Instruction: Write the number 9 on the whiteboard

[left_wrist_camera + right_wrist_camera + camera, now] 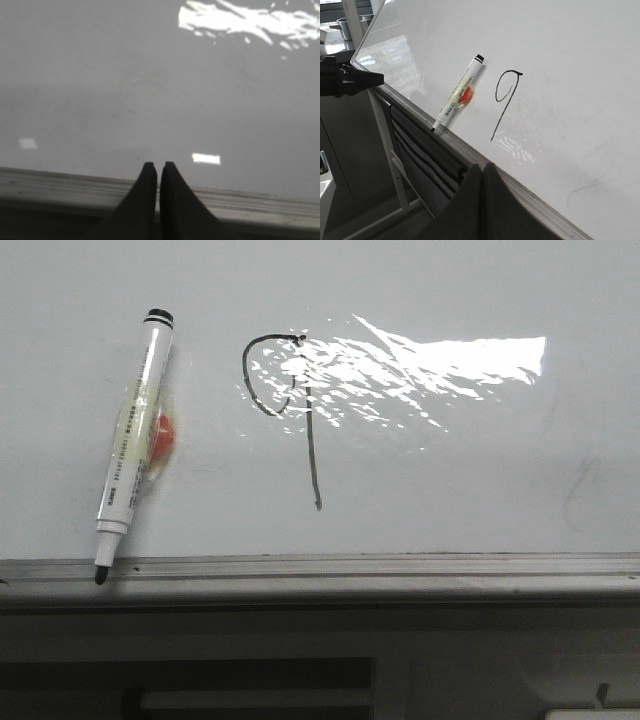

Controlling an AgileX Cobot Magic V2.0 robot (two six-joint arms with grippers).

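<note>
The number 9 [300, 410] is drawn in thin black stroke on the whiteboard [480, 480], its loop partly under glare; it also shows in the right wrist view [504, 102]. A white marker with a black cap end [132, 445] lies on the board left of the 9, its tip on the grey rail [400, 568]; it also shows in the right wrist view [457, 94]. My left gripper [160, 167] is shut and empty over the rail. My right gripper [483, 169] is shut and empty at the rail, below the 9. Neither gripper shows in the front view.
A red and yellowish patch [160, 435] sits on the board under the marker. A faint grey curved smudge [585, 192] marks the board at the right. The other arm's dark gripper [347, 80] shows beyond the board's left end. A metal stand [395, 165] is below the rail.
</note>
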